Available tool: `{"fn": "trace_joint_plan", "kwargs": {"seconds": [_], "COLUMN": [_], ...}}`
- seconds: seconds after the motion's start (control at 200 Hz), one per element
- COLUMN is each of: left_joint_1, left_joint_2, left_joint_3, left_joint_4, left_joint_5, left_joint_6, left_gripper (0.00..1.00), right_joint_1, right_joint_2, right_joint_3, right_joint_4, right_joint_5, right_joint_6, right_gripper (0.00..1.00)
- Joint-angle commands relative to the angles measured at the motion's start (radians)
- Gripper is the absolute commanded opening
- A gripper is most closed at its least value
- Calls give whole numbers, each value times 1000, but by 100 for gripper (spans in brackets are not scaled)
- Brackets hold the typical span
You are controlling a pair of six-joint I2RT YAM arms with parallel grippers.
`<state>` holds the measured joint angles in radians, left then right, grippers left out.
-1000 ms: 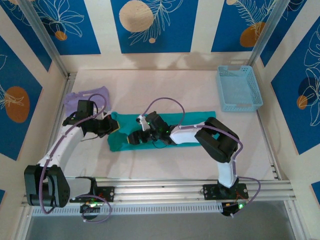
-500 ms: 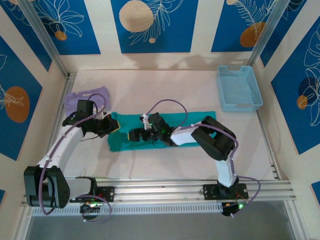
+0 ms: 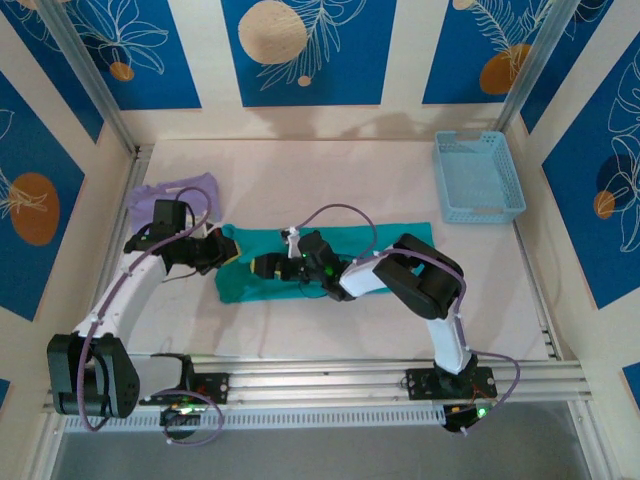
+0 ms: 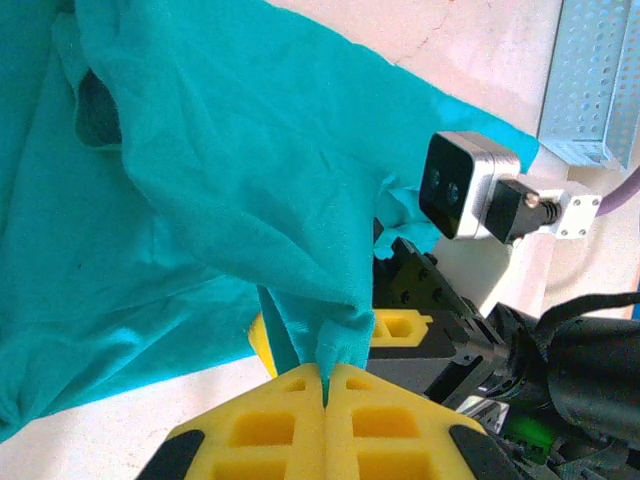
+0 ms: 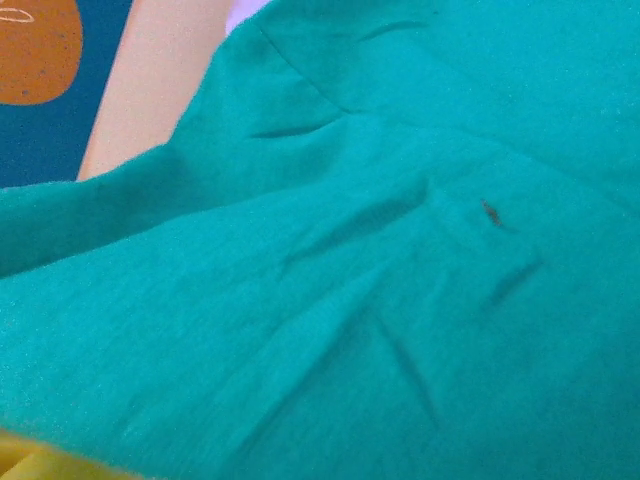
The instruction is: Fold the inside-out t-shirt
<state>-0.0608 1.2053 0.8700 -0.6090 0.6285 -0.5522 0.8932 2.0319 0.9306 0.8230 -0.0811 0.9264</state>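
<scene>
The teal t-shirt [image 3: 395, 243] lies stretched left to right across the middle of the table. My left gripper [image 3: 222, 250] is at its left end. In the left wrist view its yellow fingers [image 4: 327, 372] are shut on a small pinch of the shirt [image 4: 200, 150], lifting it off the table. My right gripper [image 3: 266, 268] reaches leftward over the shirt, close to the left one. Its two yellow fingers [image 4: 400, 325] stand apart, open, with the hanging fold between them. Teal cloth [image 5: 350, 250] covers the right wrist view, with a sliver of yellow finger [image 5: 20, 465] at the bottom left.
A folded lavender garment [image 3: 172, 192] lies at the back left, just behind the left arm. A light blue basket [image 3: 478, 177] stands at the back right, also seen as the basket [image 4: 590, 80] in the left wrist view. Aluminium rails border the table's near edge.
My right gripper has turned a little above the shirt, almost on the spot. The left gripper has stayed shut on the same edge.
</scene>
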Motion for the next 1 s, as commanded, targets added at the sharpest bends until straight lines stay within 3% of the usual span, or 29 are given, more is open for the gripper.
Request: {"fn": "trace_joint_plan", "kwargs": {"seconds": [0.0,0.28,0.68,0.91,0.995], "left_joint_1": [12,13,13,13,13], "left_joint_2": [-4,21,34,-3,-12], "left_joint_3": [-18,-32,-118,-227,-267], "left_joint_4": [24,40,98,181,204], "left_joint_5": [20,1,-104,-203,-238], "left_joint_6": [-9,1,-9,-52,-52], "left_gripper": [0,0,0,0,2], "right_joint_1": [15,19,18,24,24], "right_joint_2": [-7,-44,-146,-257,-281], "right_joint_3": [-41,-126,-192,-199,-178], "right_joint_4": [141,205,57,-242,-397], "right_joint_5": [46,119,178,166,154], "right_joint_6": [33,37,47,49,45], "right_gripper": [73,43,0,0,9]}}
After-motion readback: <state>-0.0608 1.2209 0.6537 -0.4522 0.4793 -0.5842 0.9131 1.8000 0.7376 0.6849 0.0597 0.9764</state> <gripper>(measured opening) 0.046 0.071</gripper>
